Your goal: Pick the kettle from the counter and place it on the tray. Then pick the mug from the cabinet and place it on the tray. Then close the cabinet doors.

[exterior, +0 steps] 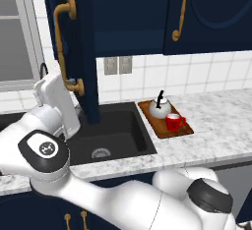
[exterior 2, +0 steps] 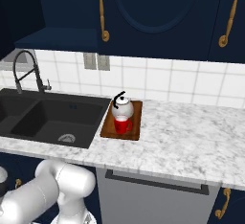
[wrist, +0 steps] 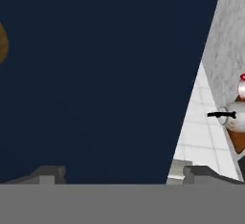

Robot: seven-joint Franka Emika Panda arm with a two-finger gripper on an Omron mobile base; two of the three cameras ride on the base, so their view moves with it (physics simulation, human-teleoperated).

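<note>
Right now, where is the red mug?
The red mug stands on the wooden tray on the marble counter, just right of the black sink, directly in front of the kettle in both base views.

A dark navy cabinet door (wrist: 95, 74) spans most of the frame with a brass handle (wrist: 2, 43) at its left edge, while at right the kettle (wrist: 235, 115) and mug (wrist: 242, 77) sit on the tray (wrist: 238, 141) against white tiles (wrist: 196, 122), the 2 fingertips (wrist: 48, 174) spread wide.
</note>
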